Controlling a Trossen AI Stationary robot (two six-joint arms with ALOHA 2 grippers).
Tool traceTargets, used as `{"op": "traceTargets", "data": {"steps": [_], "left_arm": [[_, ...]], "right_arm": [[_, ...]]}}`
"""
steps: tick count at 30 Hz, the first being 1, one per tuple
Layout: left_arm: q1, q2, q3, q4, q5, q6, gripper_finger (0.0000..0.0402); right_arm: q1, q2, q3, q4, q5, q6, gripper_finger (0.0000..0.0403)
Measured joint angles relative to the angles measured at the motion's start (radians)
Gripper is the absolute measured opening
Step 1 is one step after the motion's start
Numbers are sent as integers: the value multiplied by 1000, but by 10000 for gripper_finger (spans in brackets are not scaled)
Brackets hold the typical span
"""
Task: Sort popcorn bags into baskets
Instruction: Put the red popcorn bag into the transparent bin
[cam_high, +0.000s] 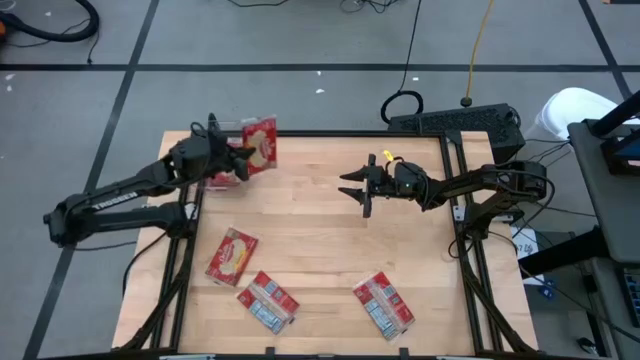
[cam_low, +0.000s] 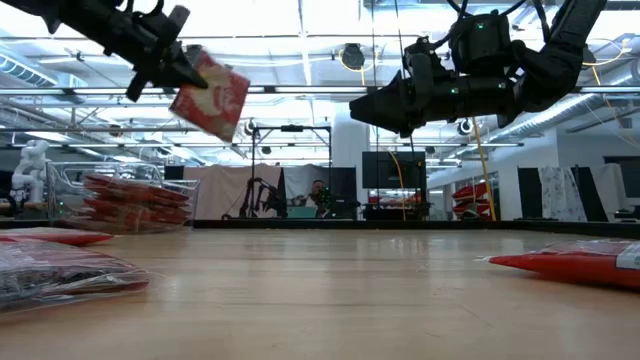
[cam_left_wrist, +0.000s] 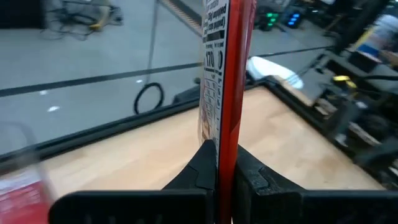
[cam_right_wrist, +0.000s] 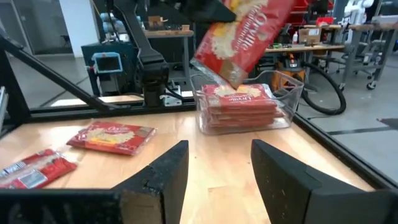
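Observation:
My left gripper (cam_high: 240, 160) is shut on a red popcorn bag (cam_high: 260, 145) with a popcorn picture, held in the air at the table's far left corner. Below it stands the clear basket (cam_right_wrist: 287, 93), which holds a stack of red bags (cam_right_wrist: 241, 107); the low view shows the basket (cam_low: 125, 205) at the left. Three more bags lie flat near the table's near edge: one picture side up (cam_high: 232, 255) and two label side up (cam_high: 267, 300) (cam_high: 383, 303). My right gripper (cam_high: 360, 190) hangs open above the table's middle right and touches nothing. My left gripper pinches the bag between its two fingers (cam_left_wrist: 200, 177) at one end (cam_left_wrist: 225, 134). The wrist view shows the bag edge-on, running straight out from the fingers. The arm comes from the table's left. The bag (cam_low: 210, 95) is lifted clear and tilted, high above the basket.
Black frame rails (cam_high: 180, 250) run along the table's left and right sides. A black box-like thing lies past the far right corner. Bare wood (cam_high: 320, 240) spreads across the table's middle.

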Motion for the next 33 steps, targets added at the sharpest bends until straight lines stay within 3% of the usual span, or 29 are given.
{"op": "traceTargets", "data": {"steps": [13,18,25,33], "left_arm": [[276,-23,4,-172,59,20,22],[375,-13,106,-320,80,45,23],[489,70,258,-580,113,108,25],[553,221,252,-627,276,159,25]], "right_arm": [[0,0,0,-80,1,-82,167],[0,0,0,-112,2,-82,167],[0,0,0,-79,3,-82,167],[0,0,0,-72,3,-79,167]]}}
